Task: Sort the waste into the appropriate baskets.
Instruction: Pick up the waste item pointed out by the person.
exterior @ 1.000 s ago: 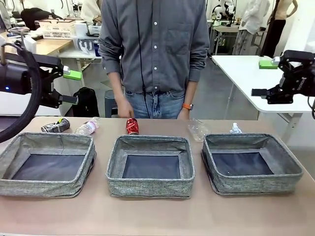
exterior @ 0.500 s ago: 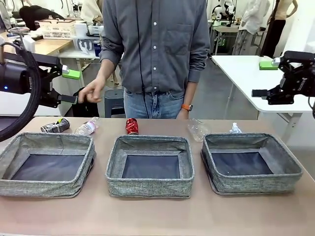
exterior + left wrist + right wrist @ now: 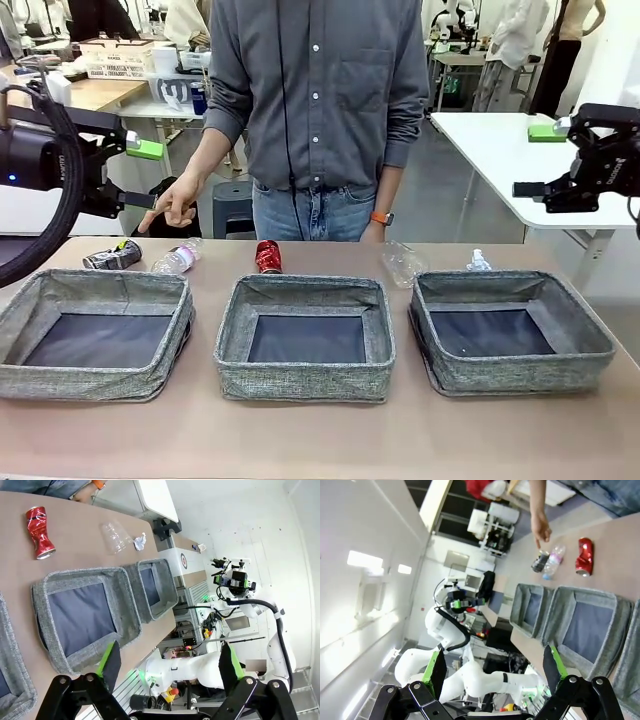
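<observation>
The left gripper point(image 3: 140, 176) and right gripper point(image 3: 535, 160) hang high, fingers apart. The baskets point(image 3: 305, 286) sit empty, so sorting seems not yet started. Next, one gripper likely must descend onto the red can point(image 3: 268, 257).

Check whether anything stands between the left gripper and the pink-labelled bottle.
The person's hand hangs above the pink-labelled bottle, close beside the open left gripper, so it likely blocks a direct descent. Nothing else visible lies between them.

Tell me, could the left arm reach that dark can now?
Probably, with care: the left gripper is open nearby and the dark can lies uncovered, but the person's hand hovers close by.
</observation>
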Robot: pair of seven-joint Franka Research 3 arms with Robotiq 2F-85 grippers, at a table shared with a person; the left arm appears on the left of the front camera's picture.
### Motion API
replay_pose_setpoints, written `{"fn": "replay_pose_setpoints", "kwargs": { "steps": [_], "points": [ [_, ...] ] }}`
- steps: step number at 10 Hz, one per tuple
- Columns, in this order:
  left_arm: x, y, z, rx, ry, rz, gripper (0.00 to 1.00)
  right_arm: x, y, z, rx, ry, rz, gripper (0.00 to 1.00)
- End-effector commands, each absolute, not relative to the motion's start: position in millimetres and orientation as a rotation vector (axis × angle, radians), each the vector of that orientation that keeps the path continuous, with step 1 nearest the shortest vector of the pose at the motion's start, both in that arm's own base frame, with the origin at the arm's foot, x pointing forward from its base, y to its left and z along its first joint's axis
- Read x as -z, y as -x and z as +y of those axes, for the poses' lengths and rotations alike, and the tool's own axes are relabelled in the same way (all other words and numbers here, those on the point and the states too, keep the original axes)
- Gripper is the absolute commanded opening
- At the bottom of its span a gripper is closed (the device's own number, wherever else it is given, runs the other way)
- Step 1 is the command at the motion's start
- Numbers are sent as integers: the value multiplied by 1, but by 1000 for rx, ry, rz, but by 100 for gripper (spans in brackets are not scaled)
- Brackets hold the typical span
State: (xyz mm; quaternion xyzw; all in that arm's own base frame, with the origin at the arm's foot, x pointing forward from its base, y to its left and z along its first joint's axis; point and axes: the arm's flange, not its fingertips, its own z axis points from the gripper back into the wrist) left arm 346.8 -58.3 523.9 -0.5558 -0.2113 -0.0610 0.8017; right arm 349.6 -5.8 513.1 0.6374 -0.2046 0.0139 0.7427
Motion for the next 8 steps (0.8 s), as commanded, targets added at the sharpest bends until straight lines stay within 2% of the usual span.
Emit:
{"fn": "replay_pose_setpoints", "kwargs": {
  "steps": [1, 4, 5, 6, 7, 8],
  "points": [
    [-522, -350, -60, 153, 1209, -478, 100, -518, -352, -3, -20, -1416, -448, 100],
    [-524, -347, -58, 132, 1191, -453, 100, -518, -352, -3, -20, -1416, -448, 100],
    [-530, -354, -49, 39, 729, -678, 100, -518, -352, -3, -20, -1416, -448, 100],
    [-533, -362, -38, 3, 156, -822, 100, -518, -352, -3, -20, -1416, -448, 100],
    [-532, -369, -25, 10, -241, -836, 100, -518, -352, -3, -20, -1416, -448, 100],
    [-528, -374, -12, 82, -490, -796, 100, -518, -352, -3, -20, -1416, -448, 100]
  ]
}}
